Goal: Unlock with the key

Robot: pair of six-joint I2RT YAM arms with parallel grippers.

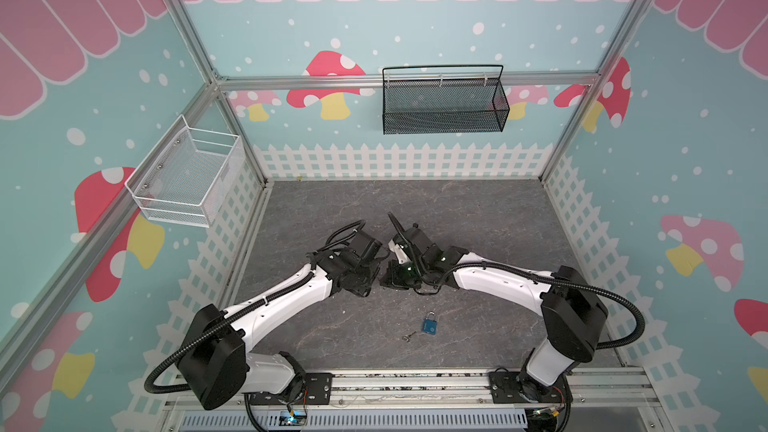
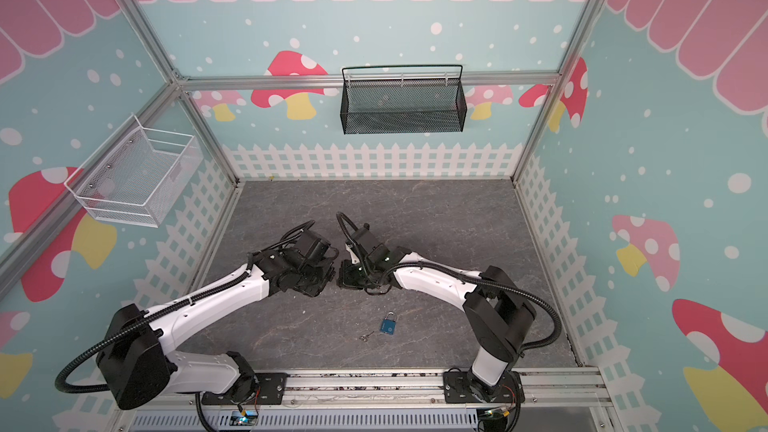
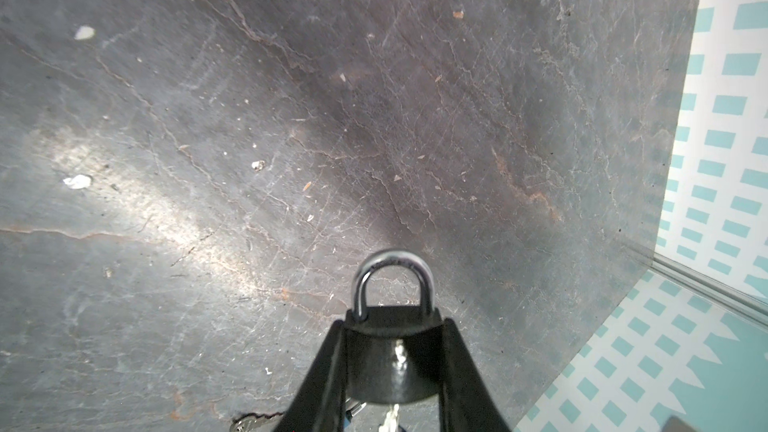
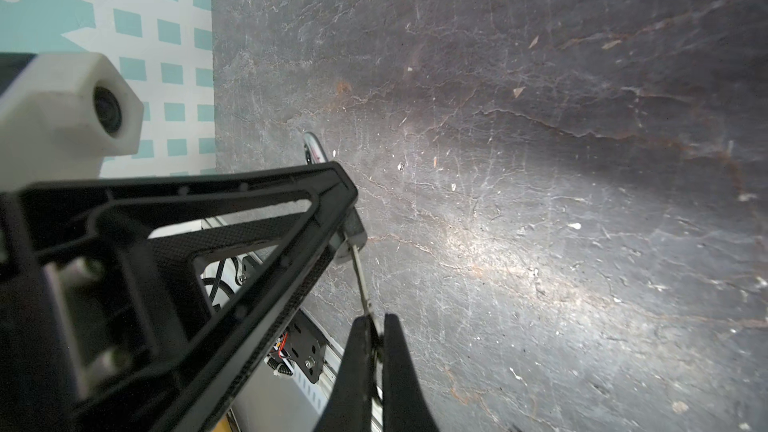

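**A:** Where is the lock?

**B:** I see the black padlock [image 3: 390,367] held up over the middle of the worktop [image 1: 478,222]. My left tool [image 3: 395,326] squeezes its body from both sides. The shiny shackle [image 3: 390,280] sticks out past the fingertips. Both of its legs go into the body, so the loop looks closed.

**A:** And the key?

**B:** My right tool [image 4: 376,320] is pinched tight on the key [image 4: 362,280]. The thin end of the key reaches the bottom of the black padlock. I cannot tell how far in it goes.

**A:** Are the two tools close?

**B:** Yes. In both top views they meet tip to tip, and the two arms bend in from each side.

**A:** Is anything else down there?

**B:** A blue padlock [image 1: 430,324] lies flat on the worktop, nearer the front rail and well apart from the tools. A small key [image 1: 409,337] lies just beside it. Nothing holds those two.
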